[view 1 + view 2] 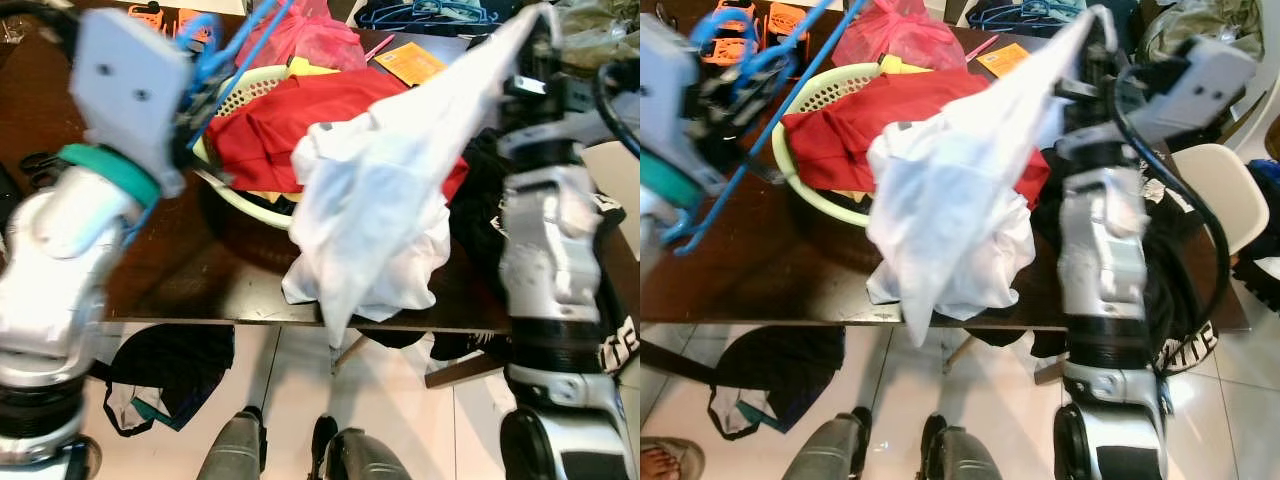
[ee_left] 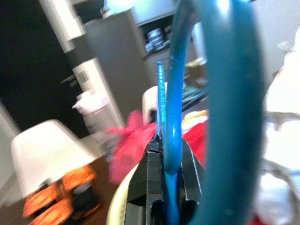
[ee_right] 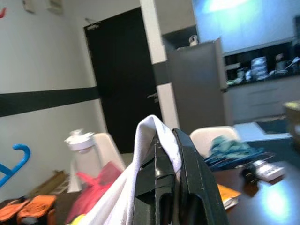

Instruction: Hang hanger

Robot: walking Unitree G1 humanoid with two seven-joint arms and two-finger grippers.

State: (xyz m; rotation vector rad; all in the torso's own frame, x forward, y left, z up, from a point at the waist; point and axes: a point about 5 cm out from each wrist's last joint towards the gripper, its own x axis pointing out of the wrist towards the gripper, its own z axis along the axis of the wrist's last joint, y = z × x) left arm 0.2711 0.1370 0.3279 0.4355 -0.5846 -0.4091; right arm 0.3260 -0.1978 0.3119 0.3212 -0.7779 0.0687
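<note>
Both grippers clamped: left gripper (image 2: 164,187) on blue hanger (image 2: 225,117), right gripper (image 3: 171,154) pinching white garment (image 1: 950,210); hanger's far end cut off.

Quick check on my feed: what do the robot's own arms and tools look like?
Both arms are silver, jointed shells with black ribbed collars. The left arm has a teal band below a pale grey plate with dark holes. The right arm carries a looping black cable. The right tool has long black fingers.

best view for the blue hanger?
Right eye view: the blue hanger shows its long bar and hook end, held by the left gripper. Left eye view catches short segments; left wrist a blurred close-up; right wrist just the hook.
</note>
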